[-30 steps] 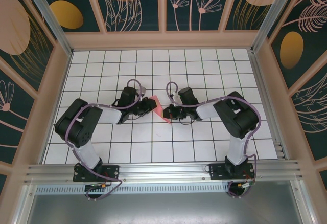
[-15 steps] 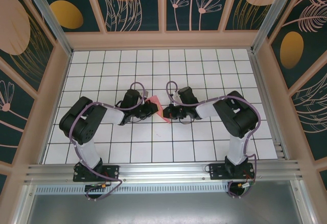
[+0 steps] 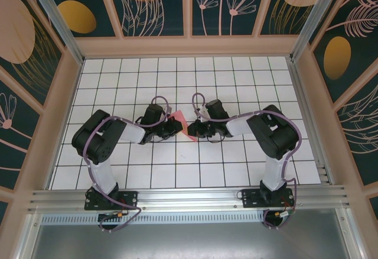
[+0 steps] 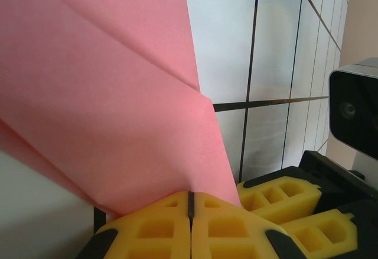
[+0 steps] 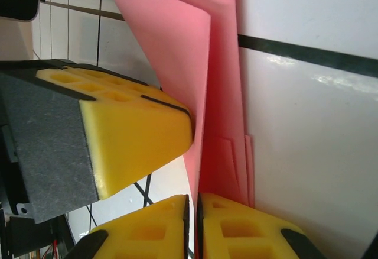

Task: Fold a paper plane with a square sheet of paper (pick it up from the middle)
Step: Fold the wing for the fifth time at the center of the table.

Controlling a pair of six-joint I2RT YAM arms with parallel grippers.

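Observation:
The square sheet of paper (image 3: 184, 125) is pink-red and folded into a slim layered shape that stands on edge at mid-board, its tip pointing toward the near side. My left gripper (image 3: 175, 127) is at the paper's left side. Its yellow jaws (image 4: 190, 204) are shut on the lower edge of the paper (image 4: 106, 105). My right gripper (image 3: 194, 130) is at the paper's right side. In the right wrist view its jaws (image 5: 192, 209) stand a narrow slit apart, with the paper's (image 5: 221, 93) folded edge running down into the slit. One left finger (image 5: 130, 132) presses the paper from the other side.
The white gridded board (image 3: 236, 81) has free room all round the two grippers. Wooden walls and aluminium rails (image 3: 189, 197) border it. The right gripper's yellow fingers (image 4: 277, 197) and its wrist camera (image 4: 354, 111) sit close beside my left jaws.
The left arm has moved down a little, bringing its gripper tight against the paper. The right arm and the paper have stayed in place.

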